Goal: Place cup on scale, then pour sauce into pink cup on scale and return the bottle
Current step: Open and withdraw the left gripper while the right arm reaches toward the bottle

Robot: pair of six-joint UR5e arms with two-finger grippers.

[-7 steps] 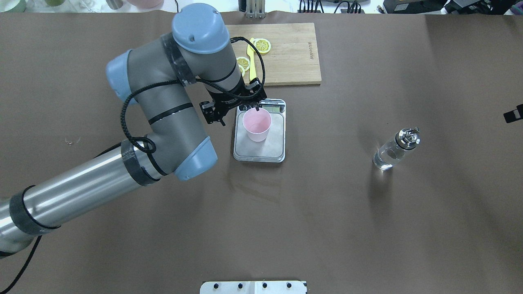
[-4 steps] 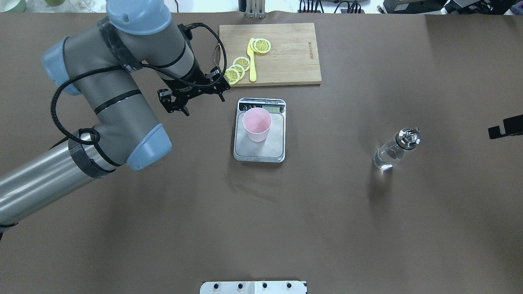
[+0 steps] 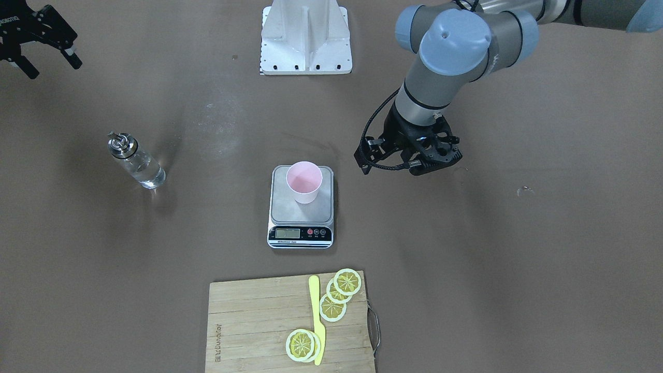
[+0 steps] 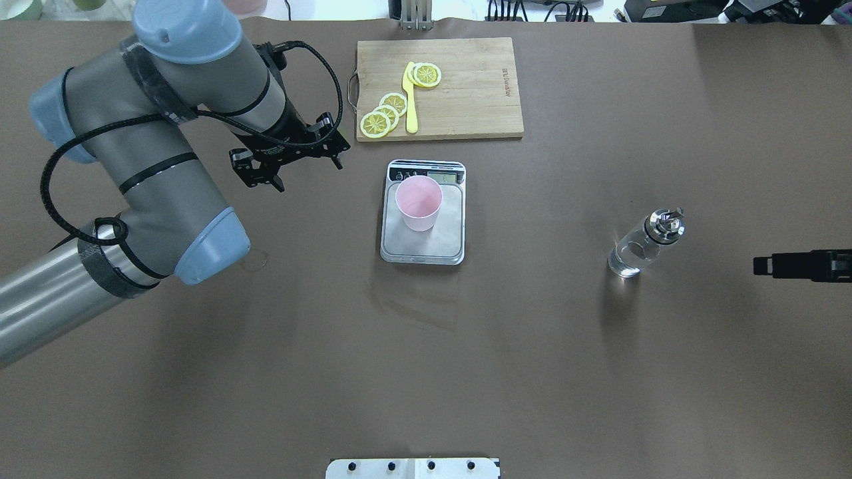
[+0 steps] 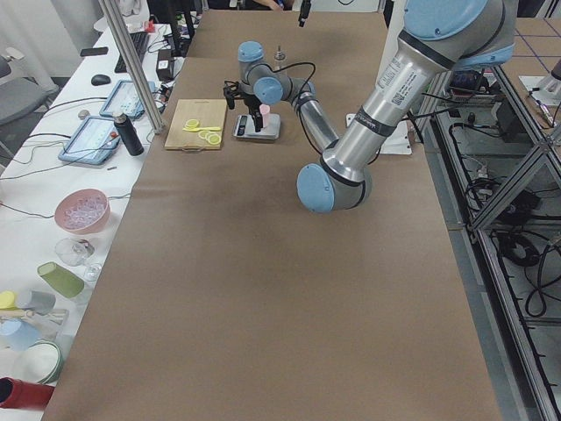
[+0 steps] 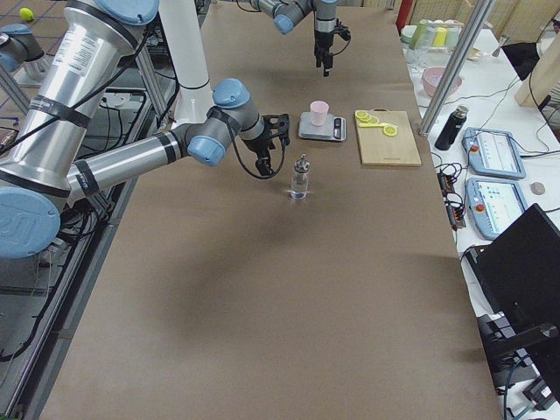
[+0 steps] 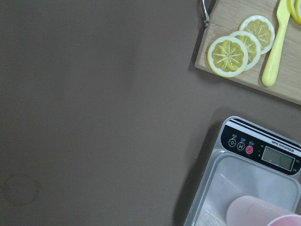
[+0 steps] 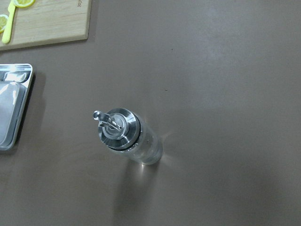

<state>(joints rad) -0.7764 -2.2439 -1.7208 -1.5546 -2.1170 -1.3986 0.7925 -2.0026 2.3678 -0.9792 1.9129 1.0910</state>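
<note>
The right claw [image 3: 52, 67], wide and empty, hangs near the bottle [image 4: 639, 243], upright on the desk [image 4: 532, 366] well apart from the cup [image 4: 418, 203] on the scale [image 4: 432, 247]; the left claw [image 4: 306, 171], also open, is beside it. Smooth glass, likely slippery and breakable: grip the body below the cap [image 4: 665, 223].

Bare table [image 4: 532, 299] between bottle [image 4: 643, 241] and scale [image 4: 426, 247]

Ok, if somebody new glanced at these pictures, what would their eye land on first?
Probably the pale pink cup standing upright on the steel scale in the middle of the brown table. Next, the big grey-and-blue left arm bent over the table beside it, and the yellow lemon slices on the wooden board by the scale's display end.
</note>
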